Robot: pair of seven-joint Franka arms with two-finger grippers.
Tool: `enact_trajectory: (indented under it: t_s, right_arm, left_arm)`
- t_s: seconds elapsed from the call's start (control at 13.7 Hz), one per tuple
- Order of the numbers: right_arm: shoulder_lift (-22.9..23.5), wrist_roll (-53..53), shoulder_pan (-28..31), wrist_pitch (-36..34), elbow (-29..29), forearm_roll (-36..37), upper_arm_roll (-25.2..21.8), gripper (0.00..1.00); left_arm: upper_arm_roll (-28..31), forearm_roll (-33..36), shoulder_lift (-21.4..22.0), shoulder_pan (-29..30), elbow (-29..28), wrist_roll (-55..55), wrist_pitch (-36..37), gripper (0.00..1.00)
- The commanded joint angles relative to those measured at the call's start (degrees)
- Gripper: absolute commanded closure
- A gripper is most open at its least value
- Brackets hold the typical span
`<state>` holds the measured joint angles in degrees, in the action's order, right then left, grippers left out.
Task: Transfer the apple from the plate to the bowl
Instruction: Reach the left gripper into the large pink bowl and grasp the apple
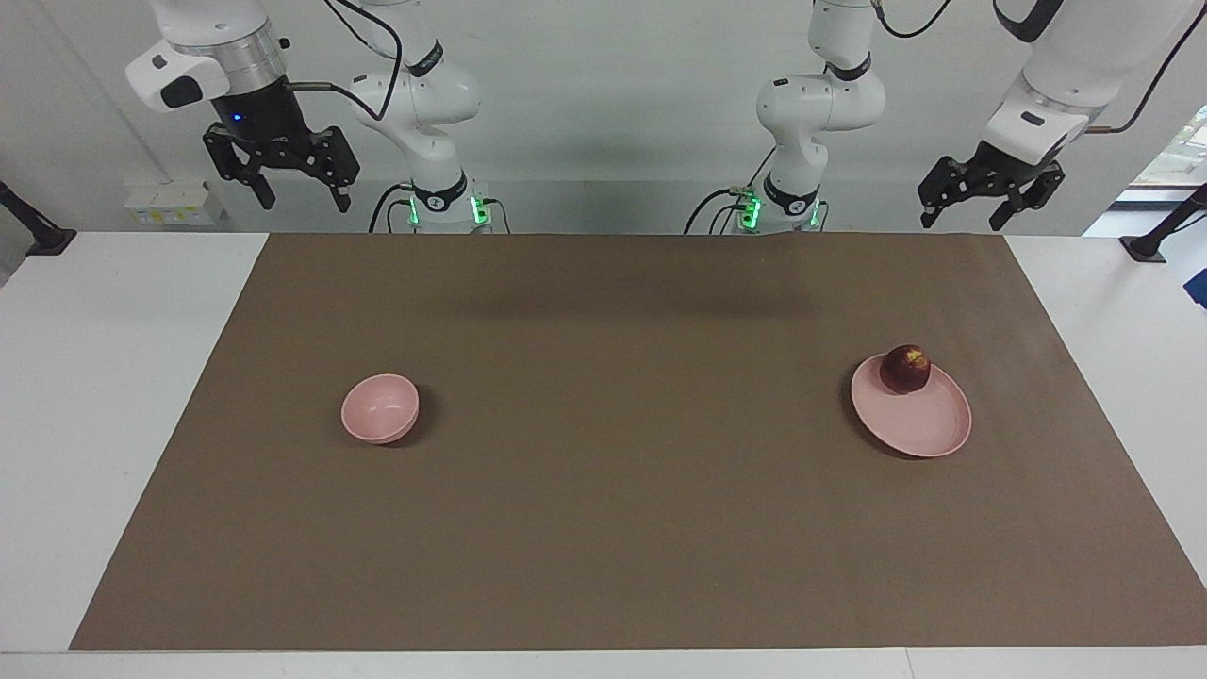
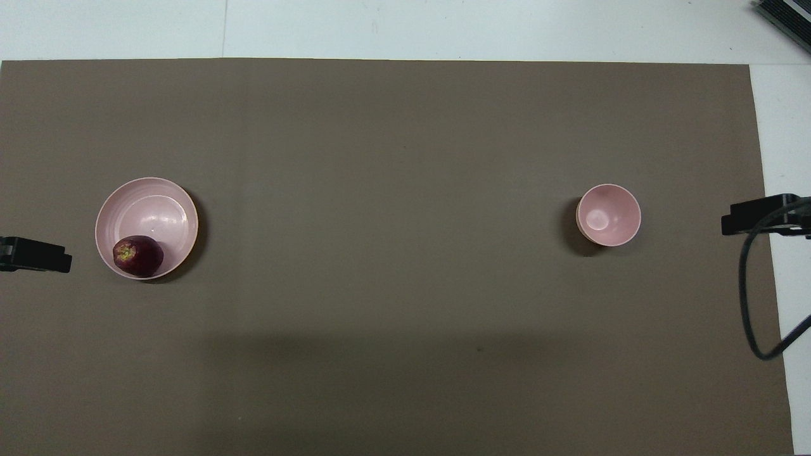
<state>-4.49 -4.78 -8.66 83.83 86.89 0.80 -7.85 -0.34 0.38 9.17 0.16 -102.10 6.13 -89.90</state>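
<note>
From above you see only a dark sliver of the left end effector (image 2: 35,254) cut off at the frame's edge, and the right end effector (image 2: 757,215) is likewise clipped, with a black cable (image 2: 751,304) looping beside it; the facing view shows both whole. Count one apple (image 1: 905,369), one plate (image 1: 919,424), one bowl (image 1: 380,407), two arms. The left end effector (image 1: 973,203) hangs with fingers spread wide and empty, over the plate's end of the brown mat (image 1: 603,528), up and away from the apple, which sits on the plate's rim side nearest it. The right end effector (image 1: 300,193) waits high, fingers wide and empty, well apart from the bowl on the counter (image 1: 94,377) below it.
</note>
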Motion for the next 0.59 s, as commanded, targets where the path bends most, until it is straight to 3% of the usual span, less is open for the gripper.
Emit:
enact_trajectory:
  t_s: [0.0,0.22,0.51]
  right_arm:
    - [-0.2,0.7,0.8,0.5,0.2,-1.0,0.3,0.00]
    - [-0.2,0.7,0.8,0.5,0.2,-1.1,0.3,0.00]
    - [-0.2,0.7,0.8,0.5,0.2,-1.0,0.4,0.00]
  left_arm:
    - [0.4,0.1,2.2,0.1,-8.8,0.5,-8.3,0.00]
    - [0.6,0.0,2.2,0.8,-17.0,0.8,-19.0,0.00]
    - [0.6,-3.5,1.3,3.6,-23.4,6.9,-28.0,0.00]
